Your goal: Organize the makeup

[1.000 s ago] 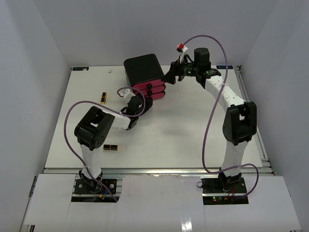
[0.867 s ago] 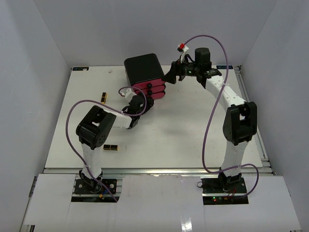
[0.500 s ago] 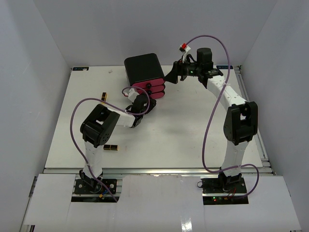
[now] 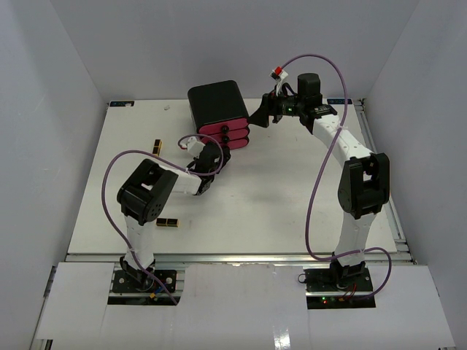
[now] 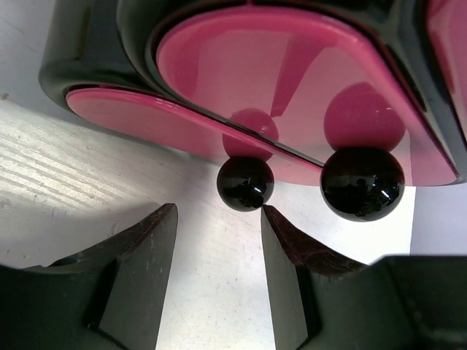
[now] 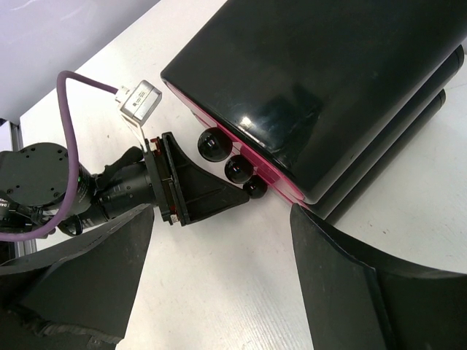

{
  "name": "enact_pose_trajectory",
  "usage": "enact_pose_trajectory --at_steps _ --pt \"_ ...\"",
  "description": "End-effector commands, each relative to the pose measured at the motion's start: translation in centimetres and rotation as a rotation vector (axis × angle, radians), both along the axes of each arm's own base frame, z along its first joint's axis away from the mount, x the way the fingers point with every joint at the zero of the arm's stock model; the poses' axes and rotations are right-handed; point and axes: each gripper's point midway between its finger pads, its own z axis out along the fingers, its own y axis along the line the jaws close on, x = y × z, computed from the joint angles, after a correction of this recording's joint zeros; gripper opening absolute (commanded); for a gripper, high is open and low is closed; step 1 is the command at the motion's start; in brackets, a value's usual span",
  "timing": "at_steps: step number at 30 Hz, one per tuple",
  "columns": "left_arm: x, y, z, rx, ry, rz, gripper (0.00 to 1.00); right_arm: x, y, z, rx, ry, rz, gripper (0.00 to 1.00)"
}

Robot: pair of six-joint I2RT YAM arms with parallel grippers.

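From above, one lipstick case (image 4: 167, 222) lies on the bench (image 4: 292, 211) beside my left arm, and a second lipstick case (image 4: 157, 146) lies left of the drawer box (image 4: 217, 108). I judge both light, stiff and slick, best pinched across their long sides.

Left wrist: my left hand (image 5: 217, 211) is spread, with a drawer knob (image 5: 245, 184) just ahead of the gap.

Right wrist: my right hand (image 6: 222, 219) gapes empty beside the box.

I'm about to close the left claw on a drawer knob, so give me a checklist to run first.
1. Left claw open: ok.
2. Drawer knob in line with the gap: ok.
3. Knob between the fingers: not ok, it sits ahead of the tips.
4. Right claw open beside the black box: ok; touching it: cannot tell.
5. Lipstick cases away from both claws: ok.
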Motion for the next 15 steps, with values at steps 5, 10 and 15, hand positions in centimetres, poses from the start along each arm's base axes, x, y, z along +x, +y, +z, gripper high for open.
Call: enact_pose_trajectory --at_steps 5,10,15 --pt "2.0 0.1 3.4 -0.039 -0.077 0.057 0.59 -1.0 -0.3 2.4 0.036 -0.057 0.017 0.82" --pt "2.7 -0.3 3.9 -0.048 -0.083 0.056 0.55 -1.4 -0.4 2.3 0.035 -0.057 0.023 0.83" --pt "2.9 -0.7 3.6 -0.062 -0.069 0.050 0.45 -1.5 -0.5 2.5 0.038 -0.060 0.024 0.83"
